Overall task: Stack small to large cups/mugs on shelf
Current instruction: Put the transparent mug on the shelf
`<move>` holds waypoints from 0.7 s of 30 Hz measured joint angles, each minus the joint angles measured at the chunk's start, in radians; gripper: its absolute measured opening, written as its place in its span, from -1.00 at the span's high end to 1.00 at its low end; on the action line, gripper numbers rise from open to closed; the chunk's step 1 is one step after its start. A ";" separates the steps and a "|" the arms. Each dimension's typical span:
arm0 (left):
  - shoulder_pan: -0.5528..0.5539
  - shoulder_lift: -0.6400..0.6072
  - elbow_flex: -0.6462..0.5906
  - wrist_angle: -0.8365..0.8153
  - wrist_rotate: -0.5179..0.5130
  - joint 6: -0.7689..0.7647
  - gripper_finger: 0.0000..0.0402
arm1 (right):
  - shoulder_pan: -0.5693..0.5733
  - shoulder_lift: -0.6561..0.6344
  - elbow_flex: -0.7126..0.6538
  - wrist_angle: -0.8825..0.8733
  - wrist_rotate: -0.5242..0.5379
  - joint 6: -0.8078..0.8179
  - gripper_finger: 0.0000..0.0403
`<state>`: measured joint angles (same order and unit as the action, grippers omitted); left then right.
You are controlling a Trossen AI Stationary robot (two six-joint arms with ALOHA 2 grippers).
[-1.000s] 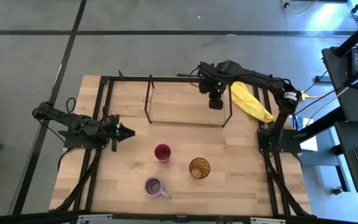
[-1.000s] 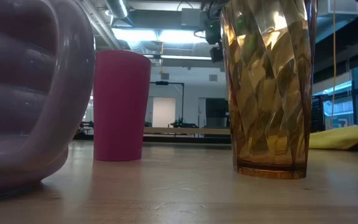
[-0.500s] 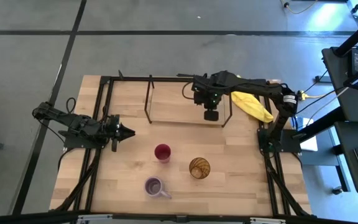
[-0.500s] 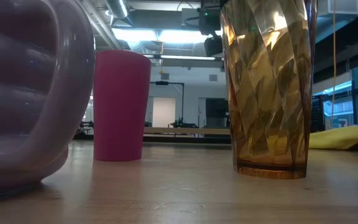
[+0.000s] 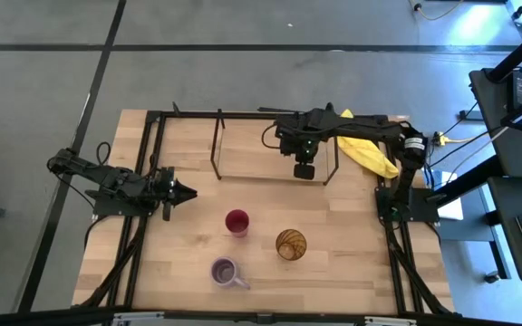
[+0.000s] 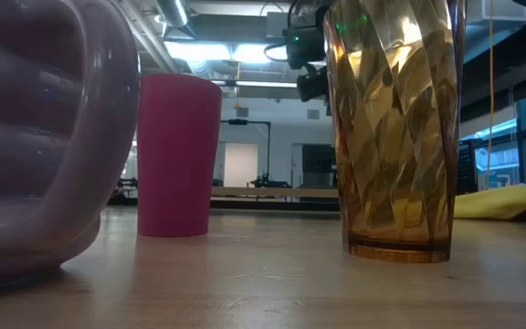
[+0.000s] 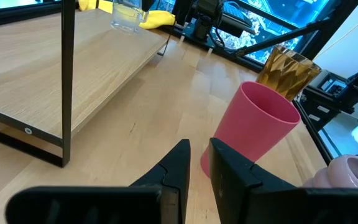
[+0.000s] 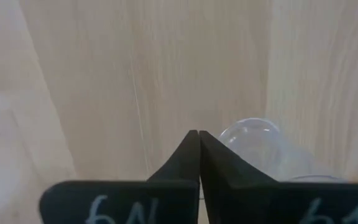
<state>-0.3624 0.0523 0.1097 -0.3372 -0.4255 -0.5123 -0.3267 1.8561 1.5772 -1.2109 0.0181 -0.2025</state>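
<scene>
- The shelf (image 5: 270,154) sits in the upper middle of the high view, close to the table's (image 5: 352,281) far edge, its light board framed by thin black rods.
- The right gripper (image 5: 304,169) hangs over the right end of that board, near the front rod; in the right wrist view its fingers (image 8: 185,158) are pressed together with nothing between them.
- The small clear glass (image 8: 253,146) stands on the wood just beside those closed fingertips; the left wrist view shows it on the shelf board (image 7: 127,15), upper middle of that frame.
- The yellow cloth (image 5: 365,149) lies at the upper right of the high view, just beyond the shelf's right end.
- The left gripper (image 5: 181,191) rests at the left centre of the high view, its fingers (image 7: 182,165) narrowed to a slim gap and holding nothing.
- The magenta-red cup (image 5: 236,221) stands near centre, with bare wood between it and the left gripper.
- The amber tumbler (image 5: 290,244) stands just right of and below it, apart from it.
- The lavender mug (image 5: 226,271) sits lower centre, near the table's front edge.
- Broad bare tabletop lies in the lower left and lower right corners.
</scene>
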 joint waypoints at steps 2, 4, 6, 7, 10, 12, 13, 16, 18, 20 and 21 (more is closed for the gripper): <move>0.000 0.000 0.000 0.000 0.000 0.000 0.73 | 0.000 0.000 0.000 0.001 0.016 0.017 0.99; 0.000 0.000 0.000 0.000 0.000 0.000 0.73 | -0.001 0.000 0.000 0.001 0.047 0.028 0.99; 0.000 0.000 0.000 0.000 0.000 0.000 0.73 | -0.002 0.000 0.000 -0.004 0.091 0.041 0.99; 0.000 0.000 0.000 0.000 0.000 0.000 0.73 | -0.002 0.000 0.000 -0.008 0.109 0.044 0.99; 0.000 0.000 0.000 0.000 0.000 0.000 0.73 | -0.002 0.000 0.000 -0.026 0.119 0.048 0.99; 0.000 0.000 0.000 0.000 0.000 0.000 0.73 | -0.003 0.000 0.000 -0.044 0.119 0.065 0.99; 0.000 0.000 0.000 0.000 0.000 0.000 0.73 | -0.004 0.000 0.000 -0.054 0.119 0.069 0.99; 0.000 0.000 0.000 0.000 0.000 0.000 0.73 | -0.008 0.000 0.000 -0.080 0.113 0.087 0.99; 0.000 0.000 0.000 0.000 0.000 0.000 0.73 | -0.012 0.000 0.000 -0.098 0.102 0.096 0.99; 0.000 0.000 0.000 0.000 0.000 0.000 0.73 | -0.014 0.000 0.000 -0.114 0.095 0.097 0.99; 0.000 0.000 0.000 0.000 0.000 0.000 0.73 | -0.014 0.000 0.000 -0.116 0.095 0.097 0.99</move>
<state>-0.3626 0.0525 0.1093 -0.3374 -0.4255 -0.5122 -0.3405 1.8557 1.5772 -1.3265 0.1130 -0.1052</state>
